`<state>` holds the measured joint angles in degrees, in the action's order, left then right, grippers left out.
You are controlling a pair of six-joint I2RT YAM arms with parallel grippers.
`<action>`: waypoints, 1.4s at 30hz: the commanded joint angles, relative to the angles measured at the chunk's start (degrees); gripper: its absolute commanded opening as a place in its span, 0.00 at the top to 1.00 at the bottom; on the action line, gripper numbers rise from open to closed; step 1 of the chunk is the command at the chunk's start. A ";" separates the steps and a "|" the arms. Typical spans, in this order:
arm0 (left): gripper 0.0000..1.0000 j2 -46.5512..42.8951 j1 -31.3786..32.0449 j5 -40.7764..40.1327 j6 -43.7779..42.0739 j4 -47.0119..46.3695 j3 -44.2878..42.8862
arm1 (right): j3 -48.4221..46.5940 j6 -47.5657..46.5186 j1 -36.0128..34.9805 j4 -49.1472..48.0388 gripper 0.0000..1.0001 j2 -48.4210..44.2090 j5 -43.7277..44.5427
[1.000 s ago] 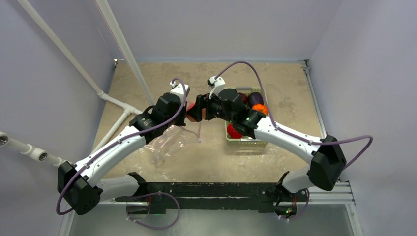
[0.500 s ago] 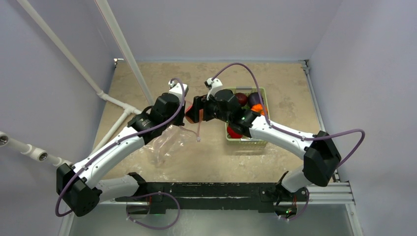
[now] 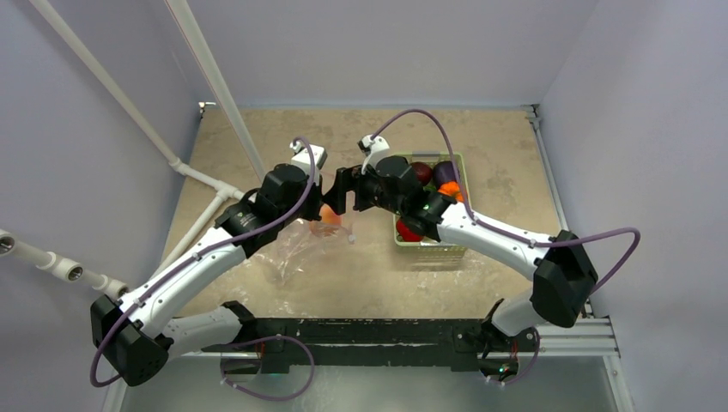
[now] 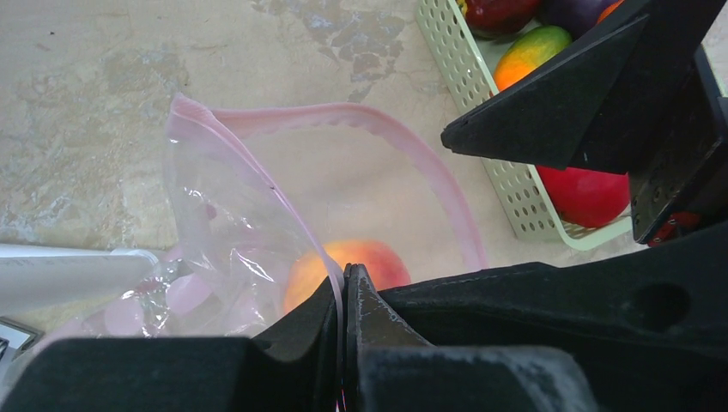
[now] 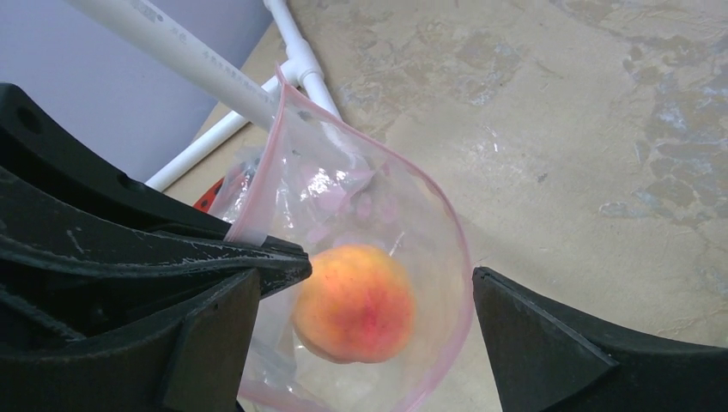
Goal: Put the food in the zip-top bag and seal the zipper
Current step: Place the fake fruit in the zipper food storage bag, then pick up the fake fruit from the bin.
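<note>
Where the two arms meet near the middle of the tabletop, the overhead view shows the left gripper (image 3: pixel 319 202) holding up the mouth of the zip-top bag (image 3: pixel 290 253), whose body trails toward the near left corner, while the right gripper (image 3: pixel 342 193) hovers just beside it and the pale green basket (image 3: pixel 429 251) sits right of centre. From the left wrist, the left jaws are pinched flat on the pink zipper (image 4: pixel 429 167), with the peach (image 4: pixel 378 262) inside the bag just beyond them. From the right wrist, the right fingers (image 5: pixel 549 343) stand spread wide, gripping nothing, over the bag's gaping mouth and the peach within.
</note>
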<state>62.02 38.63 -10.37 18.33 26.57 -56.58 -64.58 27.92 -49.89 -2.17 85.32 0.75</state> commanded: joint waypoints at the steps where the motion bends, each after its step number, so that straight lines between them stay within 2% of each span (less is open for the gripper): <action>1: 1.00 -1.79 -0.05 1.32 -1.01 -3.27 0.27 | -1.79 0.69 -0.34 -0.46 0.05 -4.00 2.41; 7: 1.00 -1.81 -0.05 1.08 -1.01 -3.11 0.18 | -2.26 2.29 -0.37 6.32 0.07 -7.92 7.84; 12: 1.00 -2.23 -0.05 0.80 -1.09 -3.10 0.20 | -1.95 3.81 -0.30 12.47 0.08 -10.73 15.78; 18: 1.00 -2.58 -0.05 0.57 -1.35 -3.08 0.18 | -1.66 9.54 -0.25 21.52 0.15 -12.56 23.63; 30: 1.00 -2.00 -0.04 0.70 -1.41 -2.98 0.11 | 0.09 21.69 -0.21 37.13 0.17 -12.52 27.66; 34: 1.00 -1.82 -0.05 0.70 -1.45 -2.84 0.10 | 0.87 26.33 -0.28 41.64 0.14 -11.81 31.25; 42: 1.00 -1.81 -0.05 0.92 -1.45 -2.66 -0.08 | 3.10 32.04 -0.29 45.95 0.09 -11.27 31.51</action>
<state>60.82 38.63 -9.63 17.78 26.13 -56.34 -62.43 55.16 -49.93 40.29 73.80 30.02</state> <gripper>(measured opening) 0.003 0.895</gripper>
